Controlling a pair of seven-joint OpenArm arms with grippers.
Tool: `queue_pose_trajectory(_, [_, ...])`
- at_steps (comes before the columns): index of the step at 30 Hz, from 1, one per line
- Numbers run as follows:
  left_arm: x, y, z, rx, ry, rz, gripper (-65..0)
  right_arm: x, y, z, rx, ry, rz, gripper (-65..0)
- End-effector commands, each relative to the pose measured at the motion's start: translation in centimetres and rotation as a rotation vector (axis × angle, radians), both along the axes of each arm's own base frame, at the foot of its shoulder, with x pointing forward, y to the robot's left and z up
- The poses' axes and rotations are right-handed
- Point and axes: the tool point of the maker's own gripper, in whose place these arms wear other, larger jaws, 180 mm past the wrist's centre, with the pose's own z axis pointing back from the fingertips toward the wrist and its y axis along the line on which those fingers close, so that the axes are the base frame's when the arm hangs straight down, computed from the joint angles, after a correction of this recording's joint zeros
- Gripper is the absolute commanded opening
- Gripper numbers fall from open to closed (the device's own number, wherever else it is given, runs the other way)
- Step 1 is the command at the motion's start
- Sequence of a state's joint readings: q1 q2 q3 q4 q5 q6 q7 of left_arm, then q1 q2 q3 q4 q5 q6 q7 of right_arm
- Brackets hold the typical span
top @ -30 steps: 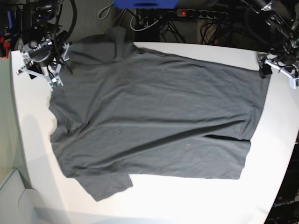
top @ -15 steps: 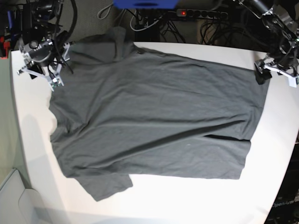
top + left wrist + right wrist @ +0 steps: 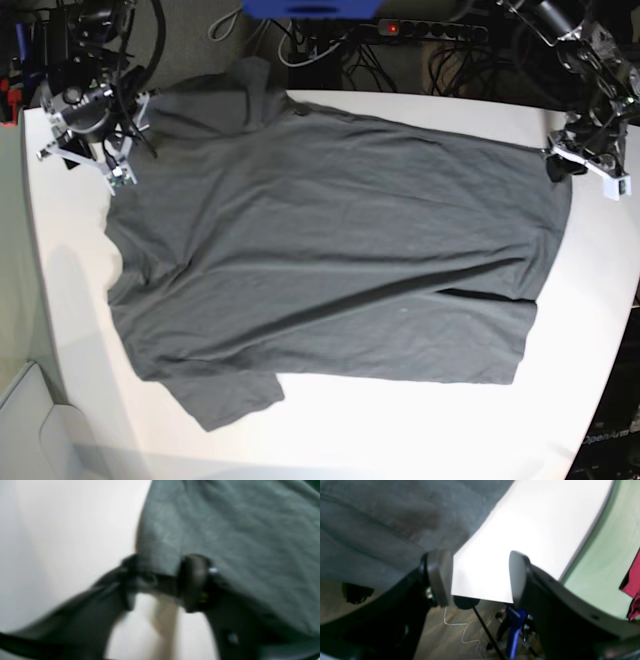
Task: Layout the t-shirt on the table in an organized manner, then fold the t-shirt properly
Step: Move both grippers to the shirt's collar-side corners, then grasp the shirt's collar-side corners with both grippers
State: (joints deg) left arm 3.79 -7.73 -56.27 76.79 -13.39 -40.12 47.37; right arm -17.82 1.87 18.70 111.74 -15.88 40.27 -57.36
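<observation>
The dark grey t-shirt [image 3: 330, 250] lies spread flat on the white table [image 3: 400, 420], with one sleeve hanging over the far edge. My left gripper [image 3: 560, 162] is at the shirt's far right corner. In the blurred left wrist view its fingers [image 3: 192, 582] stand a little apart, and the hem of the t-shirt [image 3: 237, 530] lies between them. My right gripper [image 3: 112, 170] is at the shirt's left edge. It is open [image 3: 480, 577] over bare table [image 3: 532, 530], with neither finger [image 3: 440, 577] touching the t-shirt [image 3: 382, 517].
A power strip [image 3: 430, 30] and tangled cables lie behind the table's far edge. A blue clamp [image 3: 513, 622] sits below the table corner. A green tabletop [image 3: 607, 555] and a red item [image 3: 632, 585] lie past the curved edge.
My left gripper has moved in from the table's right edge onto the shirt's far right corner, and its jaws have narrowed around the hem. The right arm and the shirt have not moved.
</observation>
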Motion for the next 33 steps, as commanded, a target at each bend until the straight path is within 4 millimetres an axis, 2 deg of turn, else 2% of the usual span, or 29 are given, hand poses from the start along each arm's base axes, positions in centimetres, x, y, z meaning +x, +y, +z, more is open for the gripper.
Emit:
queue_pose_trajectory(1, [0.5,0.7,0.6,0.026,-0.002,0.000,-45.5,0.5,-0.3,0.7,-0.011,-0.027,-0.002,-28.9])
queue_pose_trajectory(3, [0.3,0.9,0.5,0.043,0.015,-0.003,-52.9,0.4,-0.4,0.7,-0.012,-0.026,-0.004,-29.0])
queue_pose_trajectory(5, [0.3,1.0,0.7,0.051,0.015,-0.005,-56.9,0.3,-0.4,0.6,-0.013,-0.023,-0.006,-29.1])
queue_pose_trajectory(13, [0.3,1.1,0.7,0.058,0.021,-0.006,-64.7,0.1,-0.5,0.6,-0.015,-0.015,-0.010,-28.8])
queue_pose_trajectory(20, [0.2,1.1,0.6,0.058,0.024,-0.006,-64.7,-1.4,0.9,-0.6,0.024,0.025,-0.018,-27.8])
queue_pose_trajectory(25, [0.2,1.1,0.6,0.058,0.024,-0.006,-64.7,-1.5,1.4,-0.7,0.039,0.025,-0.027,-17.9])
queue_pose_trajectory(33, [0.3,1.1,0.7,0.058,0.023,-0.007,-64.7,-1.1,1.9,-0.7,0.055,0.015,-0.032,-17.4])
